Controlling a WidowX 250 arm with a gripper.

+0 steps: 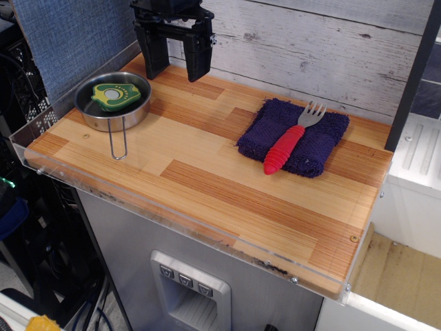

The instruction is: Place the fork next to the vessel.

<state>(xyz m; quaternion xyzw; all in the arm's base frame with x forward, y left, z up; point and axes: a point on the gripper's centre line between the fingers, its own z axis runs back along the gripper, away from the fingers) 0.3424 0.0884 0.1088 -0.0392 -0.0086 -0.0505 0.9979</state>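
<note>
- A fork [292, 140] is seen lying on a dark blue towel [293, 137] on the right part of the wooden counter [207, 179]; its grey head points away, its thick ribbed red handle tapers toward the near edge.
- A round steel pan [114, 102] with a wire loop handle is set at the left, well apart from the fork, with a green and yellow piece [118, 96] inside.
- The black claw [176, 67] is held open above the back of the counter, gripping nothing.
</note>
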